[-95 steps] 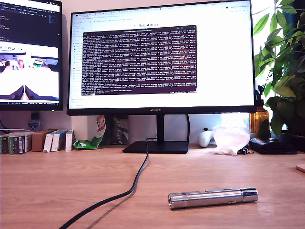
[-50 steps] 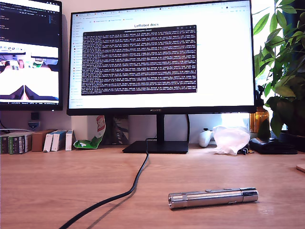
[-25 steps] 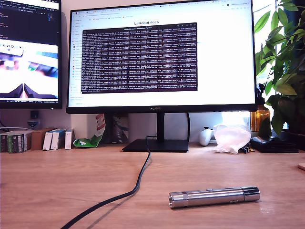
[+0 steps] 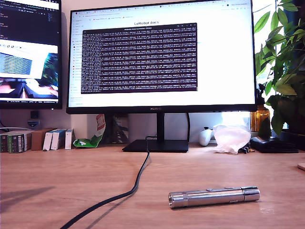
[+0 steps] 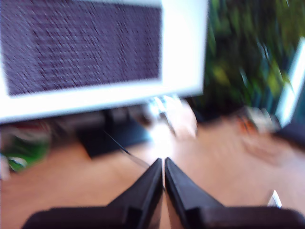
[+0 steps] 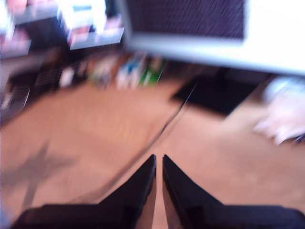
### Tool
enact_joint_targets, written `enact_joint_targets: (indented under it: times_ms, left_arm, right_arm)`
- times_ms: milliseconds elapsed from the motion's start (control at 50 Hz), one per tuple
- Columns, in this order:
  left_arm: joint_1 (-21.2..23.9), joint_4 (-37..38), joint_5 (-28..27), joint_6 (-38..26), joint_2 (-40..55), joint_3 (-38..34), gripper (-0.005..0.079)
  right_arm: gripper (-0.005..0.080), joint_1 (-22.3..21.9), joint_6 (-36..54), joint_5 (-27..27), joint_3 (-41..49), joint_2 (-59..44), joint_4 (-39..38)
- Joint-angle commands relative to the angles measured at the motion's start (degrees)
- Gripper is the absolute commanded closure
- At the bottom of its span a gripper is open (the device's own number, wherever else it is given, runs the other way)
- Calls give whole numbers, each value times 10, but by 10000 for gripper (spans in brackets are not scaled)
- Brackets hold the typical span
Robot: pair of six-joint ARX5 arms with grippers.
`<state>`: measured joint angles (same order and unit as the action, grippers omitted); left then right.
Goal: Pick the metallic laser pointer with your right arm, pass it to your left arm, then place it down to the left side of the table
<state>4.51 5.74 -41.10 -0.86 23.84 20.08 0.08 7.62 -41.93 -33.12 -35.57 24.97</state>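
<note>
Clearly the metallic laser pointer [image 4: 214, 197] lies outside both wrist views' jaws.

Both wrist views are smeared with motion blur: the monitor text [image 5: 81, 47] is unreadable, and the cable [image 6: 162, 129] is only a dark streak. In the exterior view, the cable [image 4: 95, 205] is cut off by the near edge.
</note>
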Motion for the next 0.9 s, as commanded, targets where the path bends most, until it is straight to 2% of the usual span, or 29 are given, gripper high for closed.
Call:
enact_joint_targets:
  times_ms: [0,140,260,360,500,720,880]
  left_arm:
    - [2,10,-9,-38,21,10,759]
    - [2,29,-9,-84,66,17,759]
    - [2,29,-9,-86,97,19,759]
    - [2,29,-9,-86,111,22,759]
    - [2,27,-9,-87,114,23,759]
    - [2,27,-6,-86,114,23,759]
    - [2,23,-2,-87,114,23,759]
  right_arm:
    - [762,14,43,-13,-32,-68,21]
    - [762,60,121,-9,-106,-181,108]
    - [762,110,210,11,-173,-271,184]
    - [762,161,273,57,-227,-335,247]
    - [762,232,334,151,-285,-409,308]
    - [762,320,416,280,-304,-476,329]
    - [762,353,440,306,-304,-520,327]
